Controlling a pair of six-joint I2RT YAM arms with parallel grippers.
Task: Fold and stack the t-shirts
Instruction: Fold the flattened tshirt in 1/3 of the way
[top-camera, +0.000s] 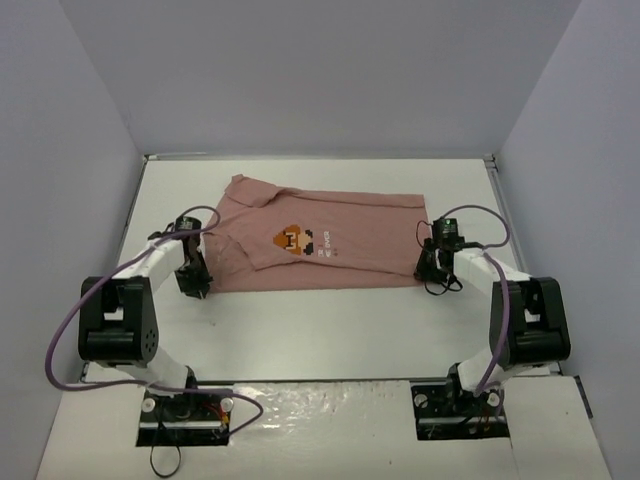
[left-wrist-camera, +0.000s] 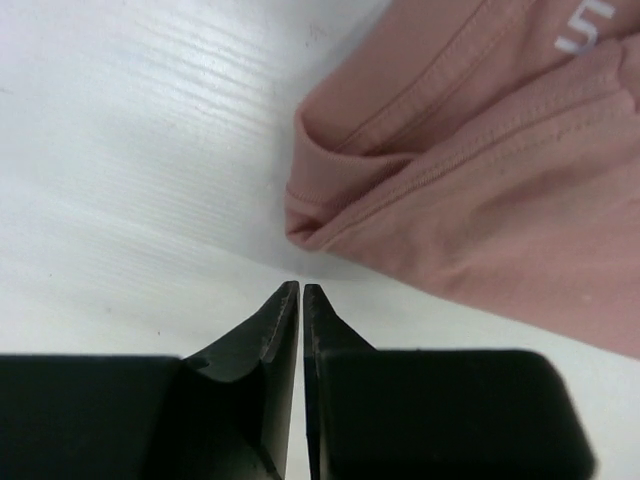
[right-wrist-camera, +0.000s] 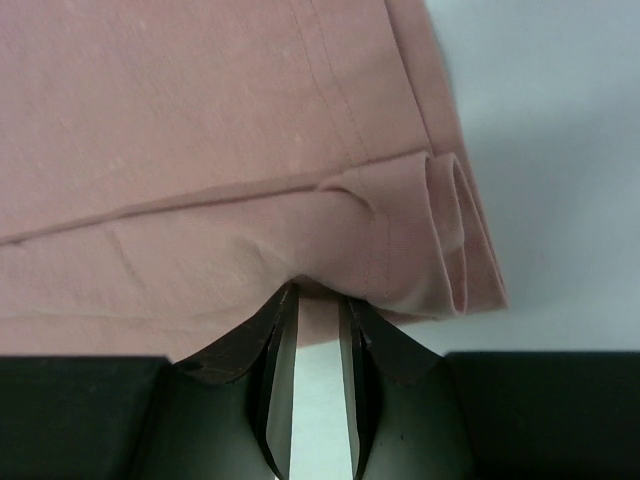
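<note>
Your salmon-pink t-shirt (top-camera: 370, 245) lies partly folded on the white table (top-camera: 330, 330). Its long axis runs left to right, spanning the gap between both arms. Your right gripper (right-wrist-camera: 318, 298) pinches the hem at the shirt's near right corner. Your left gripper (left-wrist-camera: 301, 290) is closed on nothing. The shirt's near left corner sits just ahead of its tips, not touching. That corner is the left arm's to take, so it probably needs to open and advance.
</note>
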